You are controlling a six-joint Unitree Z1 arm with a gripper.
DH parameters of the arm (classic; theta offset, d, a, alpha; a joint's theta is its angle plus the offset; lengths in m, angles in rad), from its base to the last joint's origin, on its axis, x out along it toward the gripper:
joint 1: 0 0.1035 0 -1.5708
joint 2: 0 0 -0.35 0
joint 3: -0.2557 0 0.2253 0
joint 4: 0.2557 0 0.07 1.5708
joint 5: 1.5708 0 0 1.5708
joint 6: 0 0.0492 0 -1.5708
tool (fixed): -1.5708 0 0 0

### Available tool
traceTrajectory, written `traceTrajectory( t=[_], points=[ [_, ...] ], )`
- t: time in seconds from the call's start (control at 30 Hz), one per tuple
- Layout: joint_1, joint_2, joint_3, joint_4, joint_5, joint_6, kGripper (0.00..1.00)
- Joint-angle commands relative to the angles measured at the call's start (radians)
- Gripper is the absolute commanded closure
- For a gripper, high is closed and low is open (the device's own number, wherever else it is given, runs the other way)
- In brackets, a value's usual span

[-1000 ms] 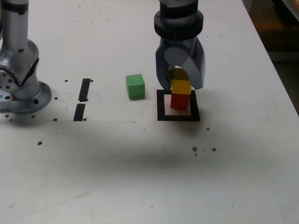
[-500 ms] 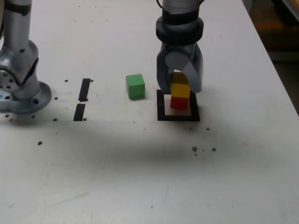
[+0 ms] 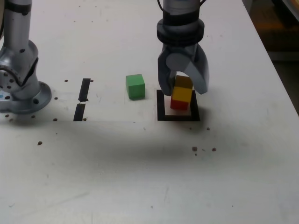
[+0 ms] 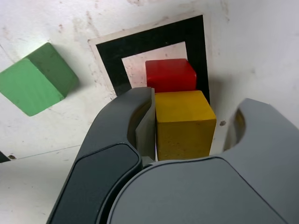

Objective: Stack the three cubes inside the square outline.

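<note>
Gripper [image 3: 183, 84] poised directly over the square outline [image 3: 161, 106], pointing down, jaws parted and straddling the yellow cube [image 3: 182, 94]. In the wrist view [image 4: 187, 135], one finger flush against or just beside one face of the yellow cube [image 4: 184, 123]; clear gap between the opposite face and the other finger. Grip therefore released, nothing clamped.

Yellow cube seated on the red cube [image 3: 179, 104], slightly askew and overhanging it toward the camera. Red cube [image 4: 170, 74] inside the square outline [image 4: 108, 60], on its white centre; lower edge of that cube hard to make out in the exterior view. Far side of the outline hidden behind the gripper and the stack in the exterior view; in the wrist view, one side and a corner covered by the fingers.

Green cube [image 3: 135, 86] on the white table [image 3: 140, 158], outside the outline, near it on the exterior view's left, apart from the stack; same green cube [image 4: 35, 77] mostly visible in the wrist view. Two short black tape strips [image 3: 82, 98] farther from the outline on that side. Arm base [image 3: 18, 70] beyond the strips, cut off at the frame edge.
</note>
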Motion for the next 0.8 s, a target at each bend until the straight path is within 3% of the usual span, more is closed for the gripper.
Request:
traceTrajectory(
  t=[0.0,0.23,0.77],
  points=[
    [0.002,-0.005,0.004,-0.003,-0.001,0.003,0.12],
    [0.002,-0.046,0.037,-0.009,0.007,0.001,0.03],
    [-0.001,-0.327,0.178,0.033,0.057,-0.021,0.00]
  ],
)
